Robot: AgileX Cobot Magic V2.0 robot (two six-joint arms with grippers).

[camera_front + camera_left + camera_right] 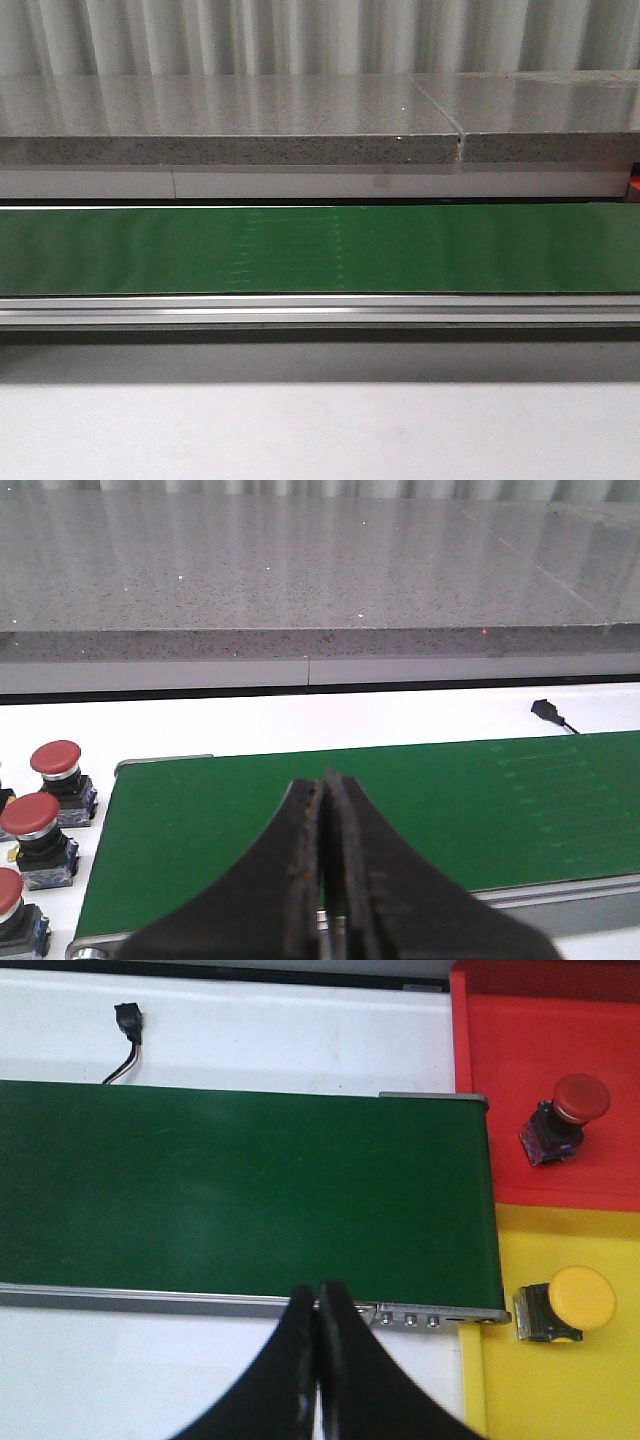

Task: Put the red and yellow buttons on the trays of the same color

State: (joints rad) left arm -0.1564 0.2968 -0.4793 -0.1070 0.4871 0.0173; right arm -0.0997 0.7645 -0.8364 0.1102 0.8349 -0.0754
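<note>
In the left wrist view three red buttons (55, 758) (29, 816) (8, 891) stand on the white table beside one end of the green conveyor belt (420, 800). My left gripper (325, 780) is shut and empty over the belt. In the right wrist view a red button (570, 1110) lies on the red tray (520, 1070) and a yellow button (570, 1303) lies on the yellow tray (560, 1390), both past the belt's other end. My right gripper (318, 1290) is shut and empty over the belt's near rail. Neither gripper shows in the front view.
The green belt (320, 248) with its aluminium rail (320, 308) crosses the front view; a grey stone counter (230, 120) runs behind it. A black cable plug (127, 1020) lies on the white table beyond the belt; it also shows in the left wrist view (548, 711).
</note>
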